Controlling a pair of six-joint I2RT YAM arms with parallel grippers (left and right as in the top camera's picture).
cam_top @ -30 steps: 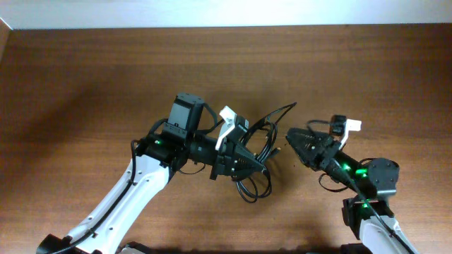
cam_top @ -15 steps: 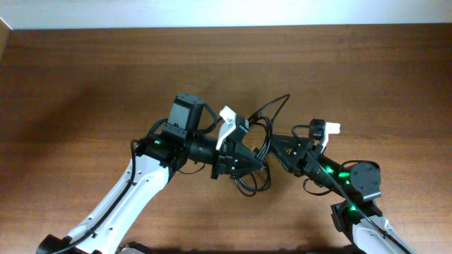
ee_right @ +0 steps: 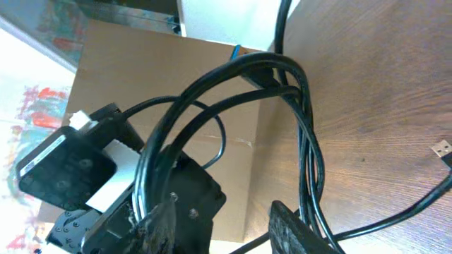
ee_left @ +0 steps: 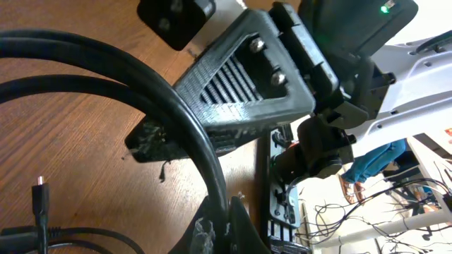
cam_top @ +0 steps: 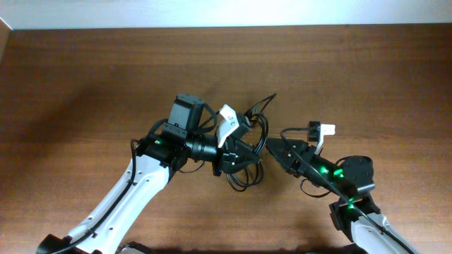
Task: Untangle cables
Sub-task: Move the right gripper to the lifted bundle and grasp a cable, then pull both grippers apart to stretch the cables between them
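Note:
The thin black cables (cam_top: 261, 104) hang tangled in loops above the table's middle, between my two grippers. My left gripper (cam_top: 247, 161) is shut on one black cable (ee_left: 106, 60), which runs down between its jaws (ee_left: 224, 212). A small plug end (ee_left: 40, 194) hangs in the air beside it. My right gripper (cam_top: 270, 146) is open, with its tips right at the bundle. In the right wrist view its fingers (ee_right: 224, 204) stand apart. Several cable strands (ee_right: 305, 134) run past its right finger (ee_right: 296, 233), and other loops pass by the left one. A flat plug (ee_right: 441, 148) lies at the right edge.
The brown wooden table (cam_top: 85, 85) spreads out to the left, right and back of the arms. The two grippers sit nose to nose, almost touching. A light wall runs along the table's far edge.
My right gripper has moved left and reached the cable bundle. The upper cable loop has shifted left. My left gripper has kept its hold and hardly moved.

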